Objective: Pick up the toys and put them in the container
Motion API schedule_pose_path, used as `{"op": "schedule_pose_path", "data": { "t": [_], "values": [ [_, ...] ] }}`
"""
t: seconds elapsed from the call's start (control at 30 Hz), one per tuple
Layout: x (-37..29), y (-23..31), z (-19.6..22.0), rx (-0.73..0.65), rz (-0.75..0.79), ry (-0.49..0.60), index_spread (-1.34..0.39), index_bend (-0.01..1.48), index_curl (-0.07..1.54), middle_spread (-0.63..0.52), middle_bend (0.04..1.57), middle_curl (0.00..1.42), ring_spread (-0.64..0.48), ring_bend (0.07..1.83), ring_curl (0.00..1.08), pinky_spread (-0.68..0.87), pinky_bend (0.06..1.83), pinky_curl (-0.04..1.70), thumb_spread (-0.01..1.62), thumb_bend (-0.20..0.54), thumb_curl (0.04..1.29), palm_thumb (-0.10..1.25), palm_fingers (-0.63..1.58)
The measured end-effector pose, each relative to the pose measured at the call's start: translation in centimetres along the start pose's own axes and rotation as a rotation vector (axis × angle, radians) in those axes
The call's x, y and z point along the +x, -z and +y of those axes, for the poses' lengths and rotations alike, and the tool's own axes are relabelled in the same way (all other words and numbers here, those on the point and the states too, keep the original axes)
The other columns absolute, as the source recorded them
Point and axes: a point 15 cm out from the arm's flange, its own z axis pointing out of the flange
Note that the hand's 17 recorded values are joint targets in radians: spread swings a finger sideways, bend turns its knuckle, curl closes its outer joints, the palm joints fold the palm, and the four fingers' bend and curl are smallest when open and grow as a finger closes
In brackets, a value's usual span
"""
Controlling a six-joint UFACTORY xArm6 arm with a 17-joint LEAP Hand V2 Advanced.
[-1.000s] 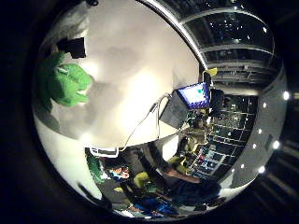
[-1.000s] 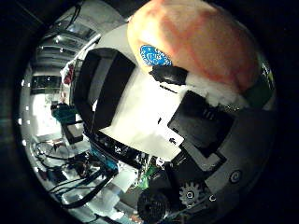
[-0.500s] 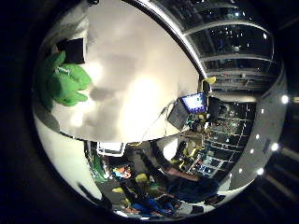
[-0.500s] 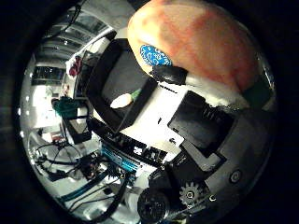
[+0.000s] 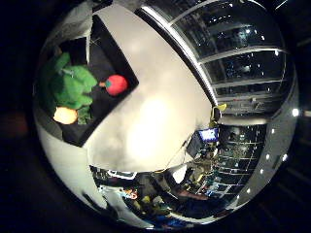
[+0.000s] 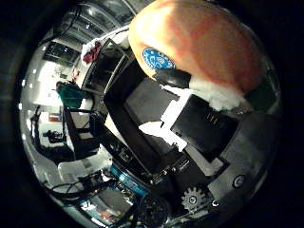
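A big orange plush toy [image 6: 199, 42] with a round blue label sits close against my palm. My right hand [image 6: 204, 126] is shut on it, a black fingertip pressing its underside. Below it lies the open black container [image 6: 147, 102], seen in the thumb side view. The little finger side view shows the same container [image 5: 109, 53] on the white table [image 5: 155, 116]. In it lie a small red round toy [image 5: 115, 85] and a small yellow-orange toy [image 5: 65, 115].
Beyond the table's far edge a lit monitor [image 5: 209, 135] stands among cluttered desks. Dark windows [image 5: 238, 53] run along the wall. A black frame stand [image 6: 83, 133] and a teal object [image 6: 71, 95] are beside the container.
Both views have swung as the hand travelled with the orange toy still held. The container with the red and yellow-orange toys is now in view and closer under the palm.
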Motion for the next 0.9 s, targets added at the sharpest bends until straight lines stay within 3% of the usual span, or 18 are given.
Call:
{"op": "schedule_pose_path", "data": {
  "t": [0.07, 0.17, 0.2, 0.4, 0.7, 0.9],
  "values": [
    [-0.4, -1.2, 0.3, -0.028, -0.002, 0.018, -0.46, 0.56, 0.46, -0.11, 0.72, 0.38, -0.06, 0.87, 0.4, -0.11, 0.96, 0.73, 0.99, -0.032, 0.38, 0.81, -0.2],
    [-0.5, -2.1, 0.3, -0.044, -0.005, 0.064, -0.51, 0.34, 0.34, 0.01, 0.4, 0.28, 0.16, 0.58, 0.24, 0.3, 0.81, 0.56, 0.98, -0.029, 0.37, 0.78, -0.15],
    [-0.5, -2.2, 0.4, -0.046, -0.006, 0.073, -0.51, 0.3, 0.33, 0.02, 0.37, 0.28, 0.17, 0.55, 0.23, 0.34, 0.79, 0.54, 0.98, -0.03, 0.36, 0.78, -0.15],
    [1.0, -1.2, 0.2, -0.02, 0.001, 0.063, -0.52, 0.15, 0.27, 0.11, 0.18, 0.25, 0.26, 0.43, 0.21, 0.5, 0.71, 0.44, 0.97, -0.031, 0.35, 0.73, -0.07],
    [2.1, 4.1, 0.5, 0.063, 0.018, 0.053, -0.52, 0.16, 0.25, 0.12, 0.17, 0.24, 0.27, 0.4, 0.22, 0.52, 0.71, 0.38, 0.97, -0.027, 0.34, 0.71, -0.04],
    [4.9, 4.6, 5.4, -0.031, 0.023, 0.0, -0.5, 0.17, 0.26, 0.11, 0.17, 0.24, 0.26, 0.39, 0.23, 0.51, 0.71, 0.35, 0.97, -0.028, 0.33, 0.7, -0.03]
  ]
}}
